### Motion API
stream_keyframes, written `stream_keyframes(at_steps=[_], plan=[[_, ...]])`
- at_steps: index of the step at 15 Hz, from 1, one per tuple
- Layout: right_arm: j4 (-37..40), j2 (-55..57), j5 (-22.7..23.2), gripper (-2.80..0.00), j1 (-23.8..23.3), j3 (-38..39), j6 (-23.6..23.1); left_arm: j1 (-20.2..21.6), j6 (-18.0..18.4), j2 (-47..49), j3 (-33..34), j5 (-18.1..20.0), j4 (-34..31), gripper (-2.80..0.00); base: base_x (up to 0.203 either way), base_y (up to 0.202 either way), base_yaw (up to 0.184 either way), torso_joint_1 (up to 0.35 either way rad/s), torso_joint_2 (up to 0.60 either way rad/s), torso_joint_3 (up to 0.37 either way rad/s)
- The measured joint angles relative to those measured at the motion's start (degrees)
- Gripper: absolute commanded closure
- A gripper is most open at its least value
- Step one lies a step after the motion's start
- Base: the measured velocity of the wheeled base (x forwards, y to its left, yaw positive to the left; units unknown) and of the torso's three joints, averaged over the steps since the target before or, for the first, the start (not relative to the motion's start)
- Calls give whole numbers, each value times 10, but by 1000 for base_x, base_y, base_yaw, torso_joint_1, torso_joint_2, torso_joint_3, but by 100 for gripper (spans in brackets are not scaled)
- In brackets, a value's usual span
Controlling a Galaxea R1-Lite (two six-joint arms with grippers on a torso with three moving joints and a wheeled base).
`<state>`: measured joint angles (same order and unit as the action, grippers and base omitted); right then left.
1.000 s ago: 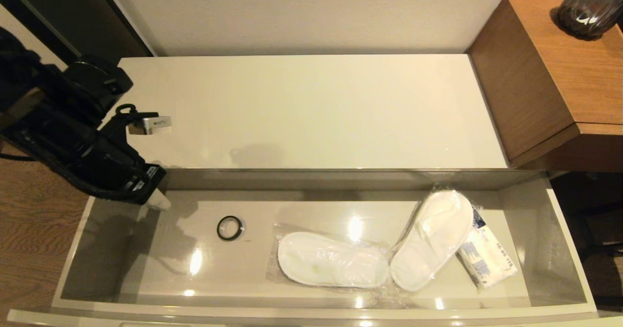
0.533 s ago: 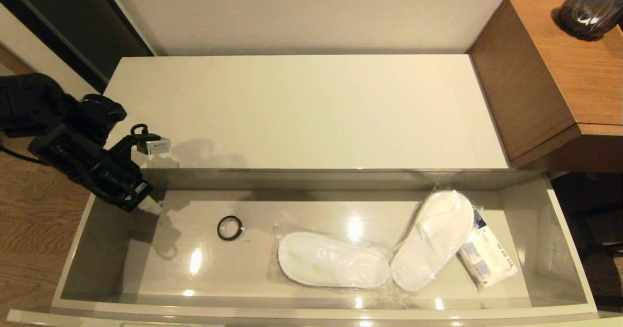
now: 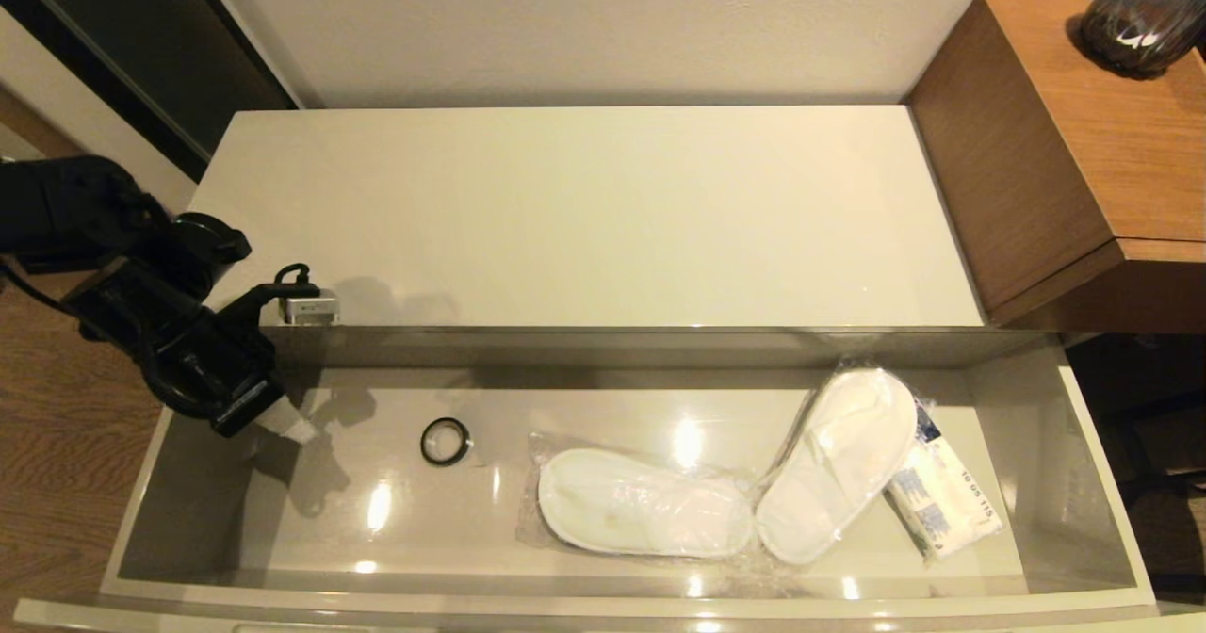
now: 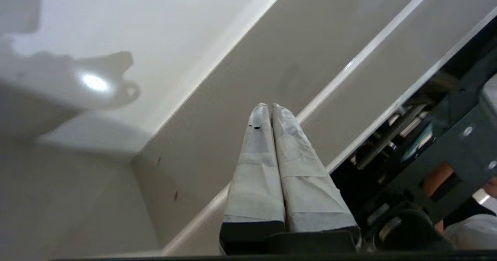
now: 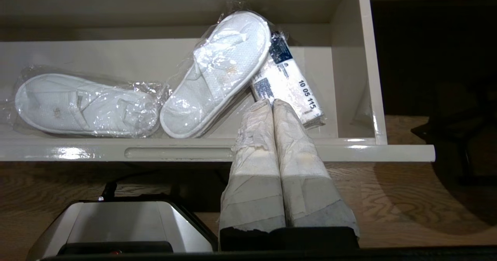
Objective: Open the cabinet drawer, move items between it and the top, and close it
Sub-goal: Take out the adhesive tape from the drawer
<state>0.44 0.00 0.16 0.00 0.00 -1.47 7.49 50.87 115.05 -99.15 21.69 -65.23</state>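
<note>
- Pressed flat together and holding nothing, the white-wrapped fingers (image 4: 268,136) of the left gripper (image 3: 300,429) hang just inside the left end of the cabinet drawer (image 3: 170,482), tips pointing down toward its floor.
- Equally pinched together and empty, the right gripper (image 5: 268,105) sits in front of the drawer's right end, outside its front panel; the head view does not catch it.
- Nearest along the drawer's front rail, one recessed handle slot (image 5: 178,152) lies just beside the right fingers (image 5: 252,136).
- On the drawer floor, one plastic-sealed white slipper (image 3: 645,504) lies flat near the front, right of centre, well apart from the left gripper.
- Second slipper (image 3: 837,464) rests at a slant, its lower end touching the first and its side overlapping a white packet with blue print (image 3: 945,501) near the drawer's right wall.
- From the right wrist view, the right fingertips overlap the packet in line of sight, though they stand outside the drawer.
- Small black tape roll (image 3: 445,442) lies flat on the drawer floor between the left gripper and the slippers, near the gripper but not touching it.
- Farther back, the top (image 3: 584,219) spreads behind the open drawer, with the left arm's silver wrist camera (image 3: 308,308) hanging over its front left corner.
- Farthest right, a brown wooden unit (image 3: 1083,143) carries a dark vase (image 3: 1140,16).
</note>
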Motion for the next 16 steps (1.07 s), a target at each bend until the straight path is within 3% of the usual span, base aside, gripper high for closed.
stream_keyframes(at_steps=[6, 11, 16], plan=[[0, 0, 0, 0, 0, 0, 0, -21, -5, -52, 48, 57, 16, 0, 0, 0, 0, 0, 0, 0], [0, 0, 0, 0, 0, 0, 0, -23, 2, -164, 165, 60, 21, 0, 0, 0, 0, 0, 0, 0], [0, 0, 0, 0, 0, 0, 0, -34, -6, -151, 176, 58, 65, 0, 0, 0, 0, 0, 0, 0]])
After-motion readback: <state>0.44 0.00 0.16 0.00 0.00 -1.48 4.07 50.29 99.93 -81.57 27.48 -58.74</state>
